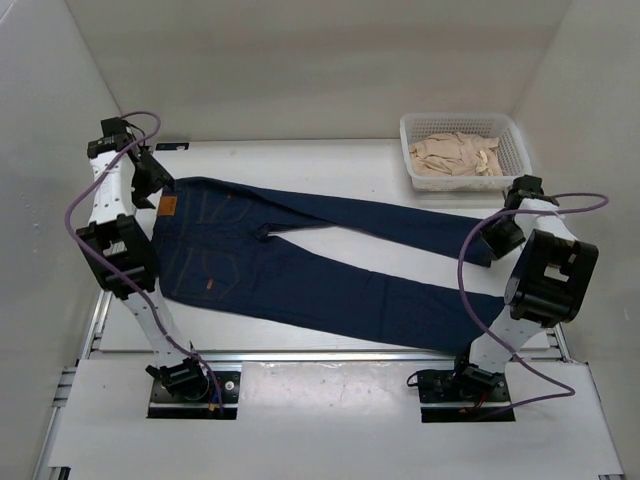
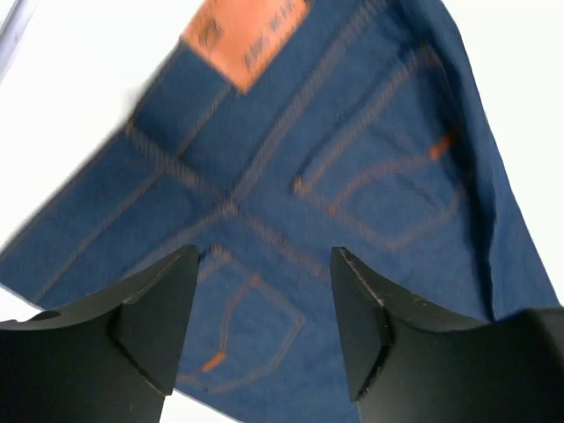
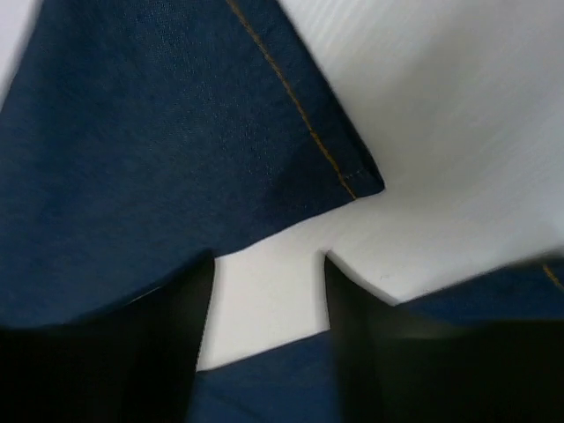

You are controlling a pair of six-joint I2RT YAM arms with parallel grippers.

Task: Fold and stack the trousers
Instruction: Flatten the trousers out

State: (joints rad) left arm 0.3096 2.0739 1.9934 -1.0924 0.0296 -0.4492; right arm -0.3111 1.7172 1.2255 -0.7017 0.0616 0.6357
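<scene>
The dark navy jeans (image 1: 300, 262) lie flat on the white table, back side up, waistband at the left and both legs running to the right. The tan patch (image 1: 167, 207) sits at the waistband. My left gripper (image 1: 152, 180) is open and empty above the waistband end; its wrist view shows the patch (image 2: 247, 35), the back pockets and the jeans' seat (image 2: 370, 141) between its fingers (image 2: 167, 308). My right gripper (image 1: 500, 240) is open and empty over the leg ends. In its wrist view (image 3: 269, 264) bare table shows between one leg hem (image 3: 176, 132) and the other leg (image 3: 264, 388).
A white mesh basket (image 1: 460, 119) stands at the back right with a beige garment (image 1: 455, 155) in it. White walls close the table on the left, back and right. Purple cables loop from both arms.
</scene>
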